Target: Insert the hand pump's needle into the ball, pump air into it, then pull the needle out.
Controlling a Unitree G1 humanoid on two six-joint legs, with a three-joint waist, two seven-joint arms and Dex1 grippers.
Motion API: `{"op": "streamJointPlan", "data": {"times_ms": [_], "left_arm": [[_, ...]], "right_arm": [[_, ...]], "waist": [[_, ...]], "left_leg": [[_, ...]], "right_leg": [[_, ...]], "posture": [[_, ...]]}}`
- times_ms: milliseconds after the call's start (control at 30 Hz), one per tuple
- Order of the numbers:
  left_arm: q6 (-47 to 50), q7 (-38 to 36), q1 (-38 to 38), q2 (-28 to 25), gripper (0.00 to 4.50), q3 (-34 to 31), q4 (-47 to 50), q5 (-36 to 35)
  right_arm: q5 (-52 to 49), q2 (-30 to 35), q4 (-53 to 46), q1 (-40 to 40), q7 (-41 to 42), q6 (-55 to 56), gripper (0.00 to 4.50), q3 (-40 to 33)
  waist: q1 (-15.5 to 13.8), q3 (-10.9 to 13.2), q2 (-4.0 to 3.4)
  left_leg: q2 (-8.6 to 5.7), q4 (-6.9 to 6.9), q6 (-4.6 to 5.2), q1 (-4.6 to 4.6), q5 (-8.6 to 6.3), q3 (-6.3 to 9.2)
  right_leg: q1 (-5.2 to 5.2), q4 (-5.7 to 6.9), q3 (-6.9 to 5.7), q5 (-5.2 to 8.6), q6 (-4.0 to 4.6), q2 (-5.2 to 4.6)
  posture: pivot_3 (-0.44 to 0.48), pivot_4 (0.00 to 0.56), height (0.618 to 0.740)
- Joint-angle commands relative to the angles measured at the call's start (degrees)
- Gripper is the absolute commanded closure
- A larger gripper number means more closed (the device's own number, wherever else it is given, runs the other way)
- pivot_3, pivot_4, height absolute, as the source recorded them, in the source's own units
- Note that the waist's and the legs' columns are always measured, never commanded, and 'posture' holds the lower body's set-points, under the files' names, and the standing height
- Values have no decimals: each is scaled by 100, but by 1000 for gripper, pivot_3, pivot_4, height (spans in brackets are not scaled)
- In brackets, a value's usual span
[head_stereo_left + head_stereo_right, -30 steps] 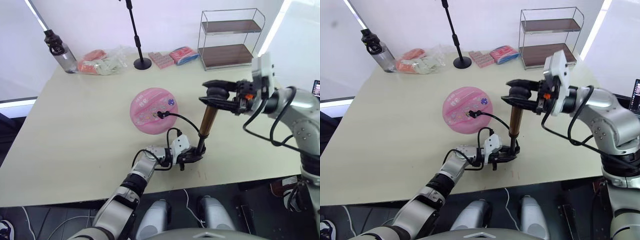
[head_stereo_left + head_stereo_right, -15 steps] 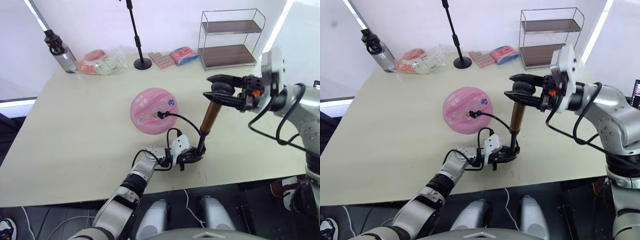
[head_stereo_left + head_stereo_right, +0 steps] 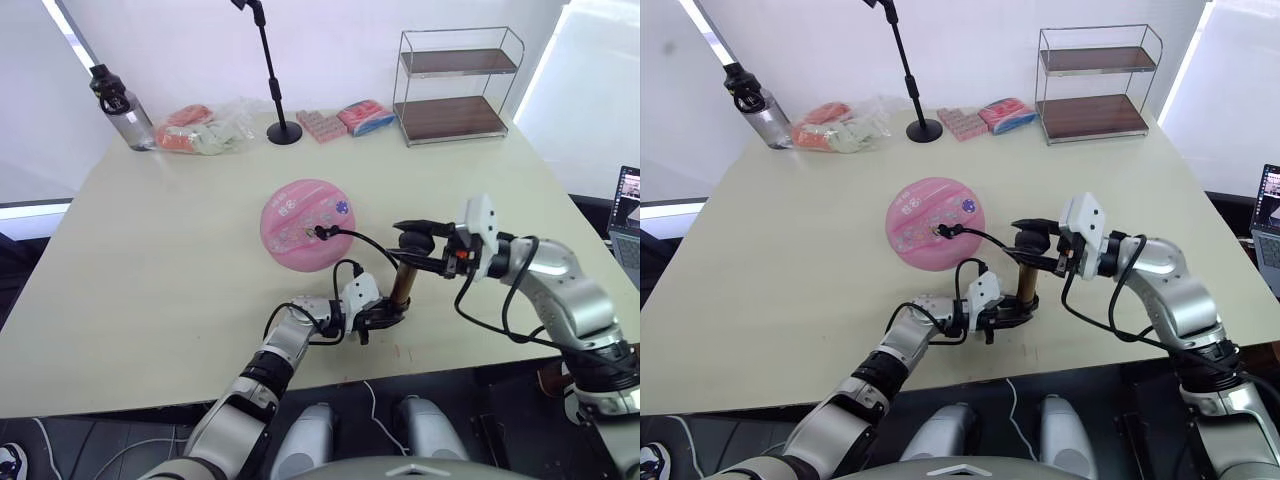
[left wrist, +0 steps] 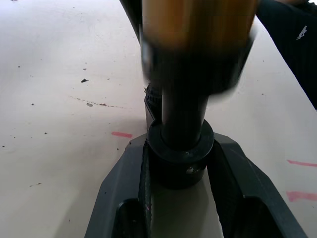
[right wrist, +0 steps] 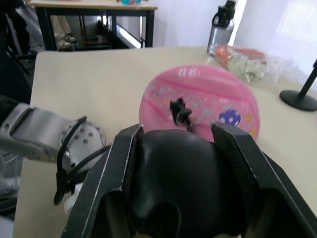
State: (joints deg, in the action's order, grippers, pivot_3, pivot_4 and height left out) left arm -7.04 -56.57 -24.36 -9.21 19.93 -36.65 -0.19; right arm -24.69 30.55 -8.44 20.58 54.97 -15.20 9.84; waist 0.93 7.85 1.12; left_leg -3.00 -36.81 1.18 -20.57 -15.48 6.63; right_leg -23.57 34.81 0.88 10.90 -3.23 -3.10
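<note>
From the head views we see our right gripper point(image 3: 420, 250) has pushed the T-handle down since a moment ago, so a pump stroke is landing. The ball point(image 3: 308, 222) sits mid-table, pink, still flattened, hose fitting plugged in.

Left wrist view: our left gripper point(image 4: 179, 163) pinches the hand pump point(image 4: 190, 59) base.

Right wrist view: fingers clamp the handle.

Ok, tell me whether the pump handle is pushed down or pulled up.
Pushed down. The handle in the right gripper sits just above the short visible stretch of the hand pump.
</note>
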Motion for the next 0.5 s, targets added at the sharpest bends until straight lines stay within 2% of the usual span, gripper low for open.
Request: {"op": "streamJointPlan", "data": {"times_ms": [33, 267, 500], "left_arm": [[469, -76, 377, -274, 3393, 143, -383, 239], [488, -109, 352, -300, 3393, 170, -392, 239], [455, -148, 392, -348, 3393, 220, -412, 262]], "right_arm": [[345, -33, 360, -385, 97, -2, 2733, 355], [5, -21, -3, -117, 189, -141, 2733, 5], [-1097, 328, -923, 758, 227, -1274, 2733, -697]], "waist": [[3, -5, -7], [4, -33, -12], [1, -16, -40]], "left_leg": [[-3, 0, 1, 0, -1, 1], [-23, 0, 6, 2, -18, 44], [-86, 0, 24, -27, -32, 100]], "right_leg": [[0, 1, 0, 2, 2, -1], [13, 13, -23, 38, 5, -14], [7, 26, -81, 74, 10, -88]], "posture": [[0, 150, 740], [0, 150, 740], [0, 150, 740]]}}
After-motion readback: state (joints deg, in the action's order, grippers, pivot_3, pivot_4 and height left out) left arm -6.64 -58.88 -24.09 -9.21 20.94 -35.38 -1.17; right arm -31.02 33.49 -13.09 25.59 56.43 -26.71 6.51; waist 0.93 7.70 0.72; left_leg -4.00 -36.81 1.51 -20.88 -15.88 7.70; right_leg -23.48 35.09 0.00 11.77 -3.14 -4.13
